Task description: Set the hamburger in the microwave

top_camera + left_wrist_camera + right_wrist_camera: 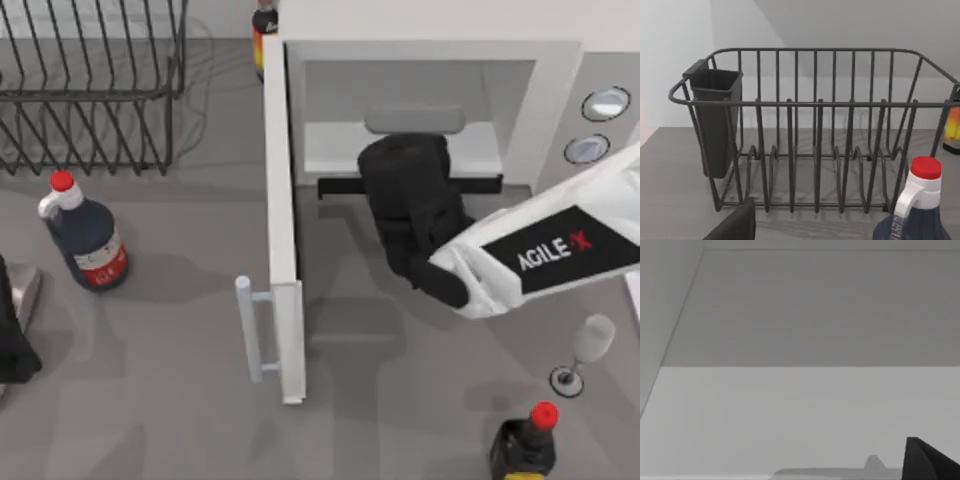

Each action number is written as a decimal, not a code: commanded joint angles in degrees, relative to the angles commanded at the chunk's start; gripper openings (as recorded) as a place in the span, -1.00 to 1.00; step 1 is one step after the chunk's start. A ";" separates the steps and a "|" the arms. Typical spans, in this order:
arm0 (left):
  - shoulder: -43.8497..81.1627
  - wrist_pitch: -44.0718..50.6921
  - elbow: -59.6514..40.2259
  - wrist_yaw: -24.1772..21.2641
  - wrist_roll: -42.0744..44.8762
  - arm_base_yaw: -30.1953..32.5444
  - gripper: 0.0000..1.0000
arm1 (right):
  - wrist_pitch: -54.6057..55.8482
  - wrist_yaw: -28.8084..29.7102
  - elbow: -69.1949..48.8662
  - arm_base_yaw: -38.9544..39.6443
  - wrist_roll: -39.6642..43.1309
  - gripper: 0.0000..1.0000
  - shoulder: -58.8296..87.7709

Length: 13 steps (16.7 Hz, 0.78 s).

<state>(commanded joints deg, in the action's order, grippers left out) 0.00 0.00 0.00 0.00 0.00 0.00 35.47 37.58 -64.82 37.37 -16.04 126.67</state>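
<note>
The white microwave (560, 80) stands at the back right with its door (283, 230) swung out toward the table's front. My right arm reaches in from the right, and my right gripper (405, 175) is at the mouth of the pale grey cavity (330, 95). The right wrist view looks at the cavity's grey walls (800, 310), with a black part of the gripper at one corner. The hamburger is hidden. My left gripper (12, 335) is parked at the table's left edge.
A black wire rack (90, 90) (815, 130) fills the back left. A dark bottle with a red cap (85, 240) (915, 210) stands in front of it. A wine glass (585, 350) and another red-capped bottle (525, 445) stand at the front right.
</note>
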 joint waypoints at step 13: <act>0.00 0.00 0.00 0.00 0.00 0.00 1.00 | -13.11 -8.47 -40.03 -8.50 4.26 -1.00 22.35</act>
<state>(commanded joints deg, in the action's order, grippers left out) 0.00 0.00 0.00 0.00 0.00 0.00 22.36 29.11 -104.86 28.86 -11.78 149.02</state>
